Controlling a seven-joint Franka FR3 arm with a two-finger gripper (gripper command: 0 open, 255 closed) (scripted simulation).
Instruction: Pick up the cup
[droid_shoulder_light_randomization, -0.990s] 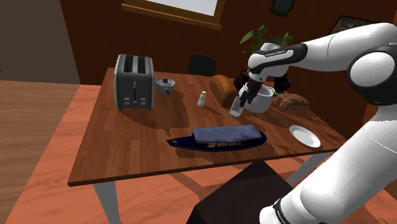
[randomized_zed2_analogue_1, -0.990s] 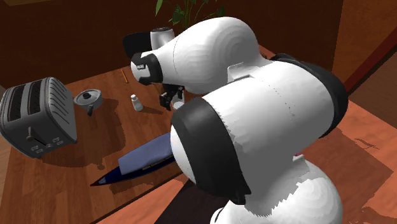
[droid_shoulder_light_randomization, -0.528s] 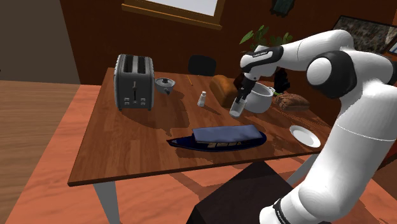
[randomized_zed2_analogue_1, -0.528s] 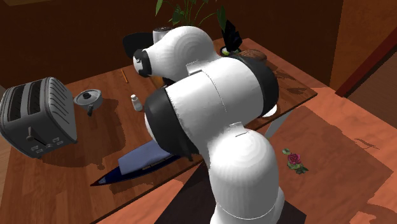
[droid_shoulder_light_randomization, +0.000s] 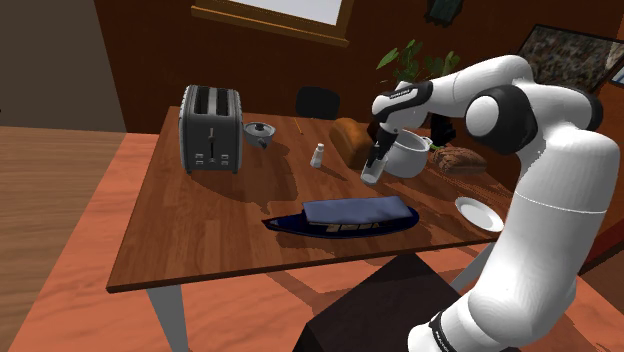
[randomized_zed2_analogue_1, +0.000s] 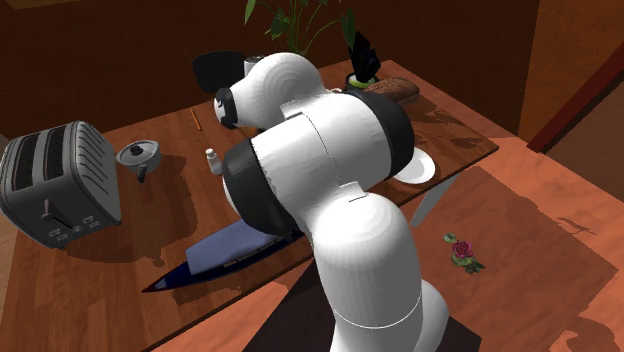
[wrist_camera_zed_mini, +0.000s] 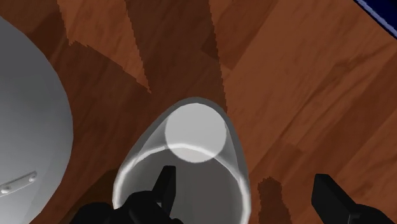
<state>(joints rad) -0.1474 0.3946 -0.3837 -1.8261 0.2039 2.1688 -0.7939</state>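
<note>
Wrist view has the end effector (wrist_camera_zed_mini: 245, 183) spread open right over the clear cup (wrist_camera_zed_mini: 191, 149), one finger above its mouth, the other outside the rim. The cup stands upright on the table (droid_shoulder_light_randomization: 230, 215), just beside the white pot (droid_shoulder_light_randomization: 408, 157), on the side toward the toaster.

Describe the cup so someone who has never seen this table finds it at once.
On the wooden table, go to the end away from the dark toaster, to the big white pot. The cup stands right by that pot, under the black gripper: a small, see-through, handleless tumbler, unlike the opaque white shaker nearby.
</note>
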